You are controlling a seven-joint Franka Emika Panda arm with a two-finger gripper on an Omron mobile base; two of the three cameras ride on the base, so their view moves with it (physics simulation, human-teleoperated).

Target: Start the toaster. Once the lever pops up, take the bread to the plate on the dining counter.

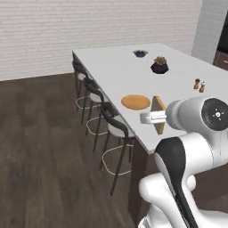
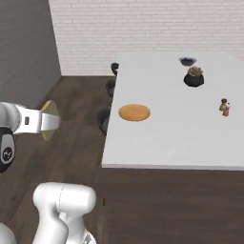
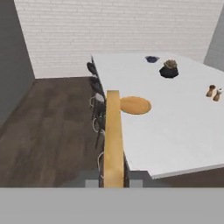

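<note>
Left base view gives us the dining bench (image 1: 133,67) first, a long pale slab running away toward the white brick wall (image 1: 89,31), with dark stools (image 1: 113,127) lined along its left edge over a dark wood floor (image 1: 40,147). Taking that bench as our landmark, the orange-tan plate (image 1: 136,102) lies flat on it near the stool-side edge, in the nearer half of the top. Farther along the bench we see a black pot with a small plant (image 1: 159,66), and beyond it, close to the far end, a small dark bowl (image 1: 140,53). Two little shakers (image 1: 199,84) stand together toward the bench's right side.

Our fingers (image 1: 156,117) are clenched on the bread (image 1: 157,114), which we hold upright on edge, in the air. From the right base view the slice (image 2: 50,119) hangs off the bench's near left corner, over the floor, well apart from the plate (image 2: 134,112). In the hand view we see the golden crust of the bread (image 3: 113,135) edge-on, rising between the finger tips (image 3: 113,179), with the plate (image 3: 135,105) just past it on the bench (image 3: 175,131).
</note>
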